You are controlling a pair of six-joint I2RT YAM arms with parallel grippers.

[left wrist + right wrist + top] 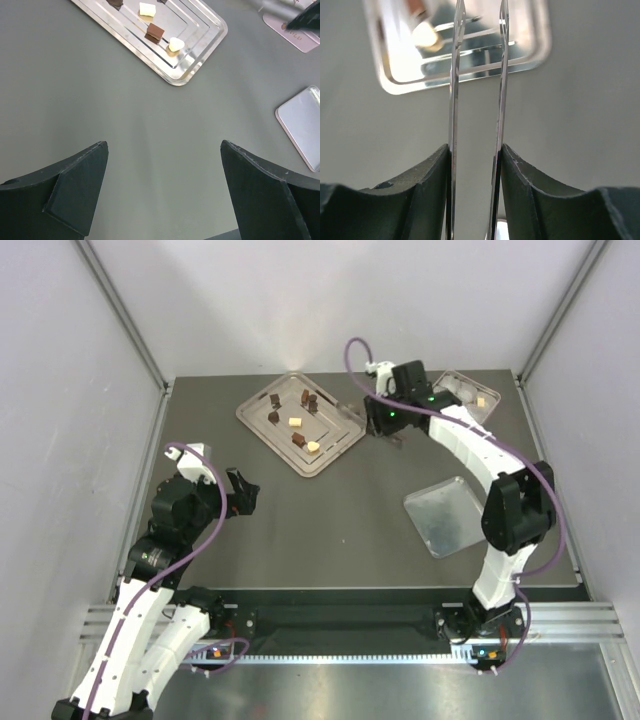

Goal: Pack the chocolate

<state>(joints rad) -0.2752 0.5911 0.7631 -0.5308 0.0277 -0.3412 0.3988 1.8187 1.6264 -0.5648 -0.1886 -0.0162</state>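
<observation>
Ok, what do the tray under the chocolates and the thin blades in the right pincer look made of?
The tray: apparently polished metal, perhaps steel or aluminium; it mirrors the light and has stamped ridges. The blades, clamped in the right pincer: thin bright metal, judging by their mirror-like edges; alloy unclear.

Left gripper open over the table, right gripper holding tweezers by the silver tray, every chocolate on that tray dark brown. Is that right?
Not all dark: the silver tray holds pale cream pieces beside dark brown pieces, clear in the left wrist view. The rest stands: left gripper open, right gripper holding tweezers by the tray.
</observation>
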